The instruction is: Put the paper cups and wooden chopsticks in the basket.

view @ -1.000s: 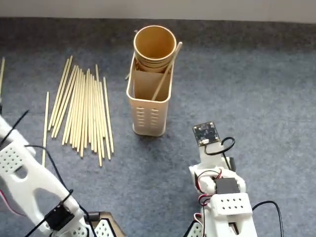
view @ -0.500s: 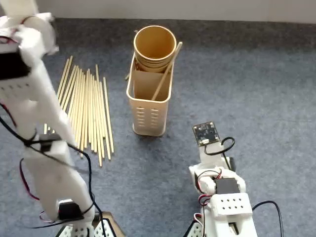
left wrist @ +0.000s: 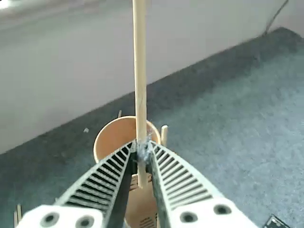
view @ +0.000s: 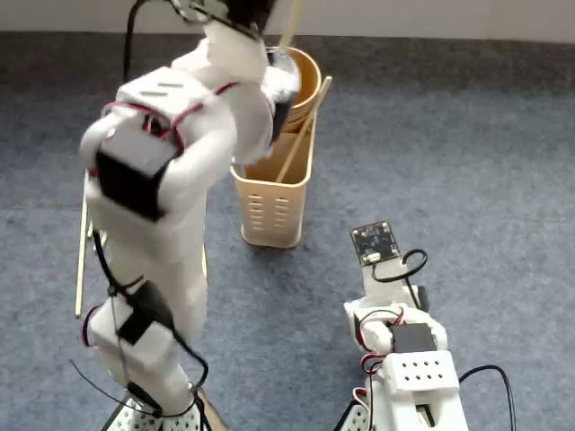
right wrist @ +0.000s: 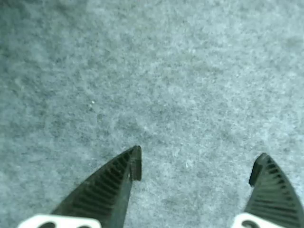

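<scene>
Centre frame, left gripper [left wrist: 141, 152] pinches an upright chopstick [left wrist: 139, 71] near its lower end, above the basket [view: 269, 215]. Light, stiff, smooth: it may pivot. Right gripper [right wrist: 197, 171] wide, empty.

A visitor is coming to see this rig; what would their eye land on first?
The white left arm rears over the tan basket, the left gripper shut on a wooden chopstick held upright above the paper cup inside. The right gripper hangs open over bare grey carpet.
</scene>
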Available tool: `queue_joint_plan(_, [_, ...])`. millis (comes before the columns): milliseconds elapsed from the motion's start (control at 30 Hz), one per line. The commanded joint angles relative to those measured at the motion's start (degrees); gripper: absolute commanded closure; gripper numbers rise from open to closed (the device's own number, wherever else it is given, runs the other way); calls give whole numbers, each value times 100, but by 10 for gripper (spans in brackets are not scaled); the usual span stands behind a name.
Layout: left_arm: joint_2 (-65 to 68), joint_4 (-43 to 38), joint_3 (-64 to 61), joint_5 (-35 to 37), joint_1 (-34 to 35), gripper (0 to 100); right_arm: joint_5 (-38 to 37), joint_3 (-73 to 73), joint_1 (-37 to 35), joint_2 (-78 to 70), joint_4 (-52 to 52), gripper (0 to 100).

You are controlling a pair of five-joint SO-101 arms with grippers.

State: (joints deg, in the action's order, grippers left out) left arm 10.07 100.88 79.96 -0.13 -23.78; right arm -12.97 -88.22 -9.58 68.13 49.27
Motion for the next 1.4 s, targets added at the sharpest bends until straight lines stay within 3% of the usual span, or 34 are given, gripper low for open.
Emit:
queue_joint_plan(0, [-866,35,101,-448,-593,996,-79,40,-66,75,-92,641])
queue_joint_plan(167, [-2070,44,-1270,-431,-233,996,-79,40,-66,75,-92,641])
queue_joint_plan(367, [-4444,-202,-4664,-475,-207,996,-79,40,-66,75,-92,641])
queue_joint_plan(533, [-5947,-2743,-8558,-440,409,996,-79,40,-66,75,-92,641])
queue_joint_plan(667, [-6026,-4897,-10299,-431,567,996,-79,40,-66,75,-92,641])
queue_joint_plan(767, [-5736,-6040,-10747,-431,453,996,-79,40,-66,75,-92,641])
queue_joint_plan(933, [-4910,-6857,-10721,-431,268,996,-79,40,-66,75,-92,641])
queue_joint_plan(1133, [-4119,-7191,-10712,-431,277,992,-79,40,-66,75,-92,641])
queue_joint_plan(1267, [-3916,-7174,-10747,-431,303,896,-79,40,-66,75,-92,641])
queue_joint_plan(1367, [-3925,-7165,-10756,-431,303,891,-79,40,-66,75,-92,641])
